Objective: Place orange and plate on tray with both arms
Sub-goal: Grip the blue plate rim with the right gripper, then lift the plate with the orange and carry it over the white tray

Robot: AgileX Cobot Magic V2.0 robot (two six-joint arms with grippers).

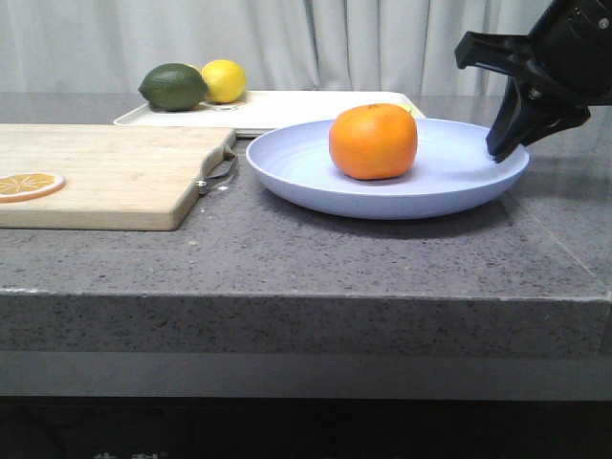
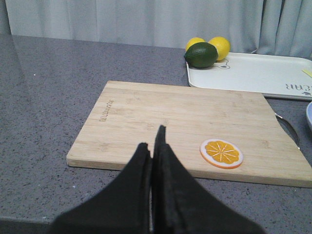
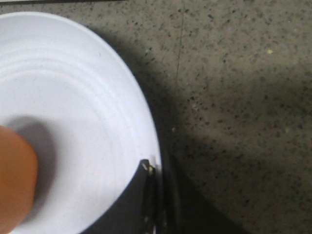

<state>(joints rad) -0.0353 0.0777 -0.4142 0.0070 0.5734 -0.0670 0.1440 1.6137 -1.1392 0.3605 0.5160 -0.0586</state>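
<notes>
The orange (image 1: 373, 142) sits in the middle of the pale lavender plate (image 1: 296, 163), which rests on the grey counter in front of the white tray (image 1: 287, 110). My right gripper (image 1: 502, 148) is shut on the plate's right rim. In the right wrist view the right gripper (image 3: 158, 165) has one finger inside the plate (image 3: 73, 97) and one outside it, with the orange (image 3: 14, 180) at the edge. My left gripper (image 2: 152, 141) is shut and empty, above the counter in front of the cutting board. The tray (image 2: 253, 73) lies beyond the board.
A wooden cutting board (image 1: 105, 172) with a flat orange slice (image 1: 29, 184) lies left of the plate. A green avocado (image 1: 174, 86) and a yellow lemon (image 1: 225, 79) sit on the tray's left end. A curtain hangs behind the counter.
</notes>
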